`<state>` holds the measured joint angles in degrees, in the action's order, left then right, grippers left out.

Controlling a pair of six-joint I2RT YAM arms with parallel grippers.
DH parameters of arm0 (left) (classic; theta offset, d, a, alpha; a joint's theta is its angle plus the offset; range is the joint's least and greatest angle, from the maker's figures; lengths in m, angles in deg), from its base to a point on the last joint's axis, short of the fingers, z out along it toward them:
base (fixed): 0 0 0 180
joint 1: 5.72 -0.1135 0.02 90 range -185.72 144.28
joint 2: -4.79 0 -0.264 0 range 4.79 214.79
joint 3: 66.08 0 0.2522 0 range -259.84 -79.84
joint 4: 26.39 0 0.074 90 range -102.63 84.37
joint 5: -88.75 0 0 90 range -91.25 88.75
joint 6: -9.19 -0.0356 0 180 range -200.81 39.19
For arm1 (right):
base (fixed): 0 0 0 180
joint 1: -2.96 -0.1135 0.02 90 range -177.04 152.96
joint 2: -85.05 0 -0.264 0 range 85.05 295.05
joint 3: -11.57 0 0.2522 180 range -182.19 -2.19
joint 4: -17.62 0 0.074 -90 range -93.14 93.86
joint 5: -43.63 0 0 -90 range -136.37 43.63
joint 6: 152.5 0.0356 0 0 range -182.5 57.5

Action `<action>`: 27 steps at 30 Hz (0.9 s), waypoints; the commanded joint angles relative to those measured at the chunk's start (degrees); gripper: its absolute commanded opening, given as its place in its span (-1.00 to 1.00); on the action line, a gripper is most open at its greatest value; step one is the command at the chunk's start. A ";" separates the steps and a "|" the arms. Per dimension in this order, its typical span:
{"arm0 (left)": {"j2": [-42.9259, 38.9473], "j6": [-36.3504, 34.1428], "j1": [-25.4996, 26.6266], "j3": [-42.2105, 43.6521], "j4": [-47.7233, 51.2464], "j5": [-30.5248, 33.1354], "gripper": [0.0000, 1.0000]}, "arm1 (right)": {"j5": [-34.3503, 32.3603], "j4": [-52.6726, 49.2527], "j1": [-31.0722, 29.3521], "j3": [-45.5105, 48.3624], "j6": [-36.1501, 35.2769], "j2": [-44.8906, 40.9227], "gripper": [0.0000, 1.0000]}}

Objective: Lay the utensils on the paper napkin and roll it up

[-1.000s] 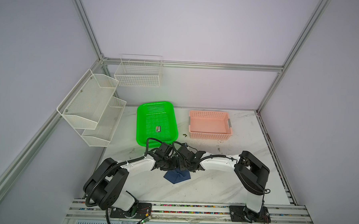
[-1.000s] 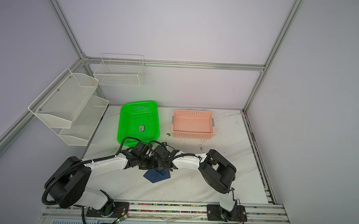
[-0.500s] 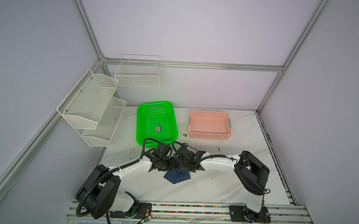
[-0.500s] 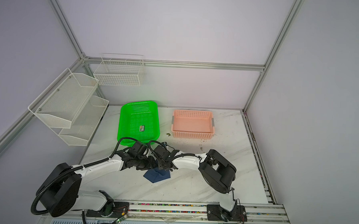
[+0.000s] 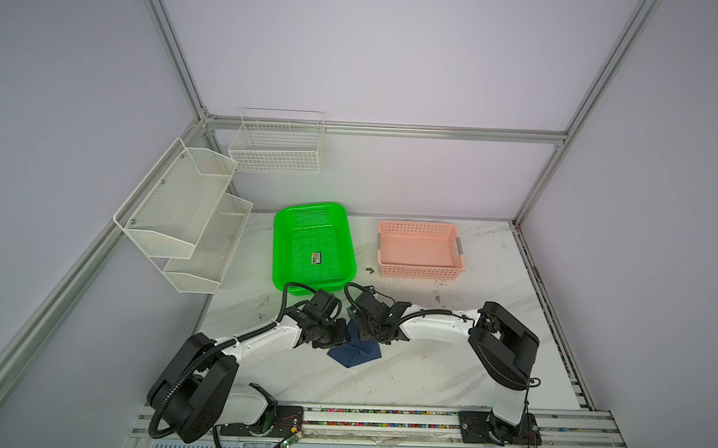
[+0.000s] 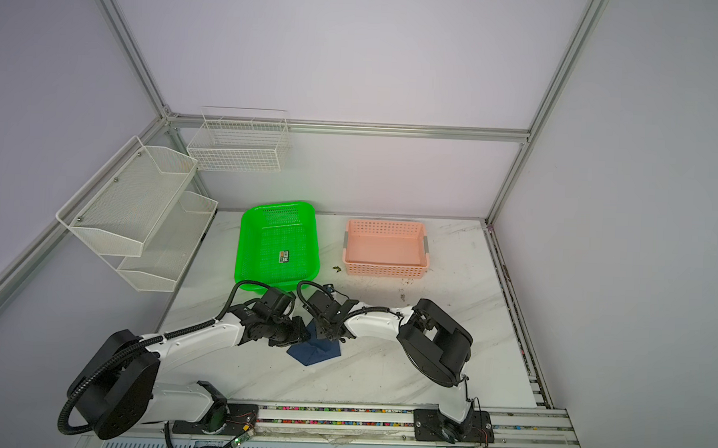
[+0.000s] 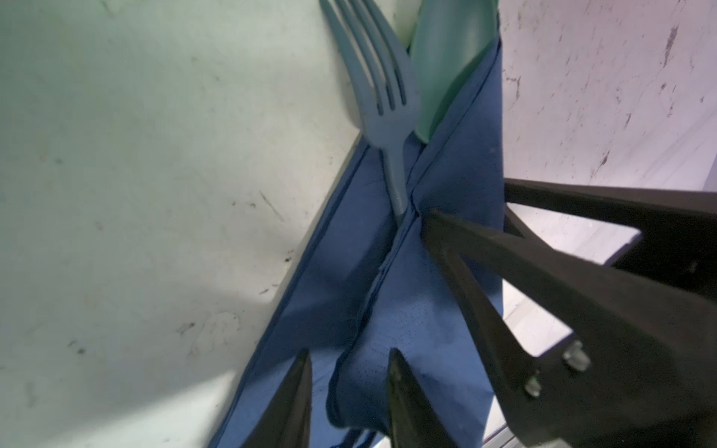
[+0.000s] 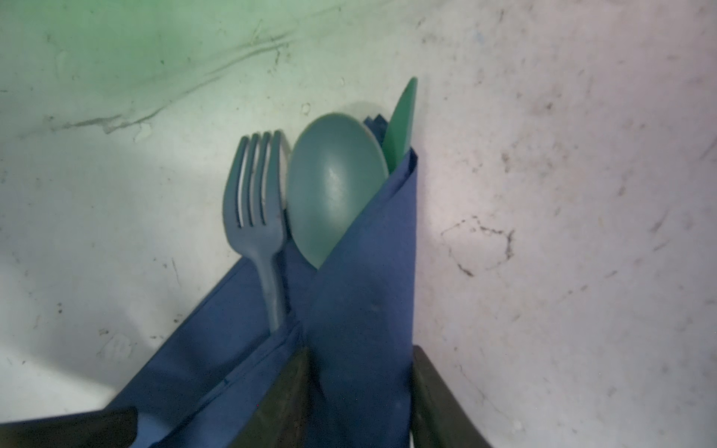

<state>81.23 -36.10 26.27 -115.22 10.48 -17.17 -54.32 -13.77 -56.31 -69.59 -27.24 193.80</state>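
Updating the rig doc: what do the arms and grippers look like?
Both arms: white shells on the left arm and right arm, bulky black joint housings, black cables looped at the wrists. The left gripper and right gripper have black, tapered, pointed fingers.

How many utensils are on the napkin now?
3. The teal plastic fork lies beside the fold on the dark blue paper napkin; the round-bowled teal spoon is half tucked under the fold; a greener pointed piece pokes out behind it. More may be hidden inside.

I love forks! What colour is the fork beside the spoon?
The slim plastic fork is dusty teal-blue, clearest in the right wrist view.
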 commanded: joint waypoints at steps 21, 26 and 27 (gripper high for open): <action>0.37 2.23 -0.26 5.46 -5.76 -1.43 -1.00 | -1.16 -3.08 -0.50 0.52 0.68 -3.22 -0.05; 0.94 1.71 -0.26 5.51 -5.44 -0.49 -1.00 | -1.99 -4.17 -0.50 0.15 0.27 -6.55 0.08; 1.12 1.70 -0.26 5.56 -5.46 -0.43 -1.00 | -1.99 -4.25 -0.52 0.02 -0.08 -6.95 0.10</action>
<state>81.91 -33.88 26.27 -111.78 6.20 -18.40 -54.69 -15.80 -56.33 -69.54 -27.17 190.08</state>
